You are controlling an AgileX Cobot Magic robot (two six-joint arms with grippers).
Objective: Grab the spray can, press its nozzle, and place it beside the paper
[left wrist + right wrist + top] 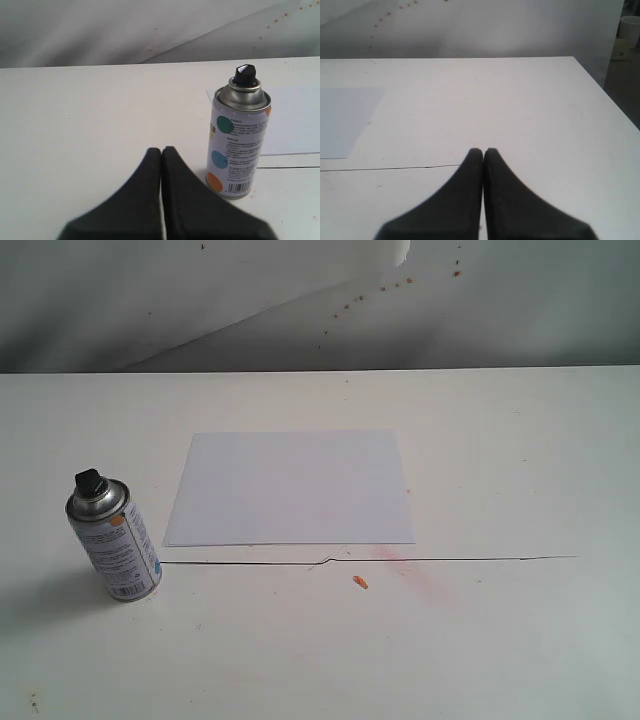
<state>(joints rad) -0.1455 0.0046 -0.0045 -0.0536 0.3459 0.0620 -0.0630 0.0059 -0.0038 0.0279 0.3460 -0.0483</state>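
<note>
spray can (113, 538) is sitting beside paper (290, 488), slick rigid metal (likely light), favouring mid-label grip; left gripper (161, 150) and right gripper (483, 150) both pinched together

The white desk (520, 440) carries the paper (290, 488), lying flat. The spray can (115, 538) stands upright just left of the paper's near corner; an orange fleck (360, 583), perhaps a crumb, lies before its near edge.
</note>
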